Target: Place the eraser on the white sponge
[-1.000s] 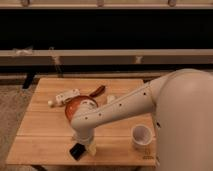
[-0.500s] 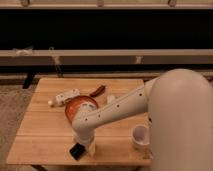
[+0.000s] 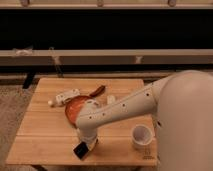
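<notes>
My gripper point(image 3: 84, 148) is down at the table's front edge, left of centre, at the end of the white arm that reaches in from the right. A small black block, the eraser point(image 3: 79, 150), is right at the gripper's tip, low over the wood. I cannot tell whether it is held or lying on the table. The white sponge point(image 3: 111, 99), a small white block, lies farther back near the table's middle, just right of the orange bowl point(image 3: 74, 108) and well apart from the gripper.
A dark red-brown utensil point(image 3: 97, 91) rests at the bowl's far rim. A long white knobbed object point(image 3: 64, 96) lies at the back left. A white cup point(image 3: 142, 136) stands at the front right. The wooden table point(image 3: 45, 132) ends just in front of the gripper.
The gripper and the black block stay at nearly the same spot by the front edge. The arm's bulk on the right has shifted slightly and covers less of the table's right side.
</notes>
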Robot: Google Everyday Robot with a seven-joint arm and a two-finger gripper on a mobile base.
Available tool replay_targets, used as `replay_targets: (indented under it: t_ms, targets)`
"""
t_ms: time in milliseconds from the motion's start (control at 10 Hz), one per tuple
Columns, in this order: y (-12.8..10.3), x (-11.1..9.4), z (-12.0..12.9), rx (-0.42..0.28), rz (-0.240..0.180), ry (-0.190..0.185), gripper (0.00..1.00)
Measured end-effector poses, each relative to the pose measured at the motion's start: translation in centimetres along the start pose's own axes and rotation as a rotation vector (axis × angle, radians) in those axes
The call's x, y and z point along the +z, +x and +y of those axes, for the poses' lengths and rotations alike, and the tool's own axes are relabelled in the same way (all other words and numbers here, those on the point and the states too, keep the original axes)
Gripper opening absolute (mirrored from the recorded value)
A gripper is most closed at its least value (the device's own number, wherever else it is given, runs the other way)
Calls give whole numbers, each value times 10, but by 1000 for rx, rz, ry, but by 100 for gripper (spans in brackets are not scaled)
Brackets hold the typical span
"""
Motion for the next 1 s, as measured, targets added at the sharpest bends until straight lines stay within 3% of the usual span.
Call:
replay_targets:
  t_ms: [100, 500, 1000]
  targets:
    - [6, -7, 0, 4, 2, 1, 0]
    - [53, -41, -11, -2, 20, 6, 0]
    - [144, -86, -42, -31, 70, 3, 0]
